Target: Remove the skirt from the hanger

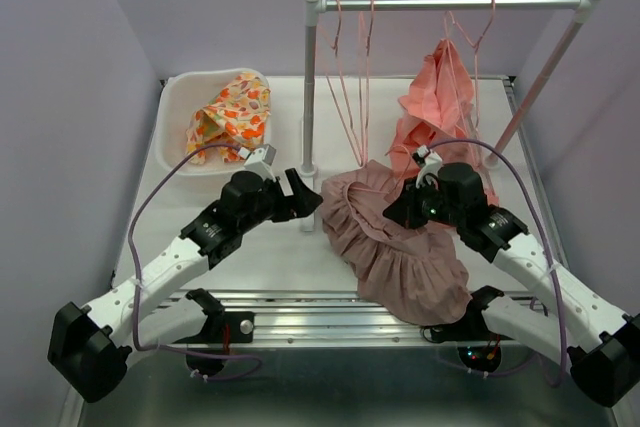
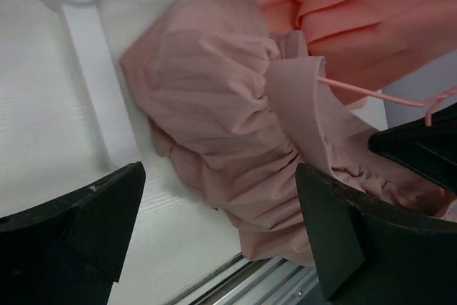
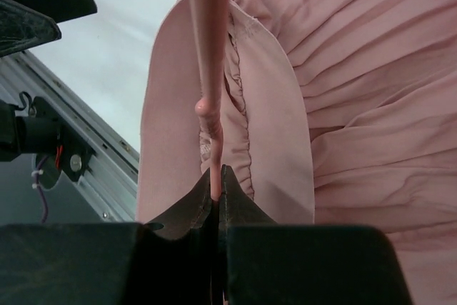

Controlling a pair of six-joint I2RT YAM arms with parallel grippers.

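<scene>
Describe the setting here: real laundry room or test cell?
Probably a test cell staged as a laundry corner: plain lilac walls boxing in a white table, a small clothes rack, a white basket of clothes.

White tub point(image 1: 178, 97) is set at the back-left corner of the tabletop point(image 1: 290, 257), with an orange-and-yellow patterned cloth point(image 1: 232, 115) piled in it. White clothes rack point(image 1: 450, 4) is stood across the back, and its left foot point(image 2: 89, 69) is planted on the tabletop. Two spare pink hangers point(image 1: 352, 77) are hung near the rail's left end, and a coral garment point(image 1: 440, 97) near its right.
</scene>
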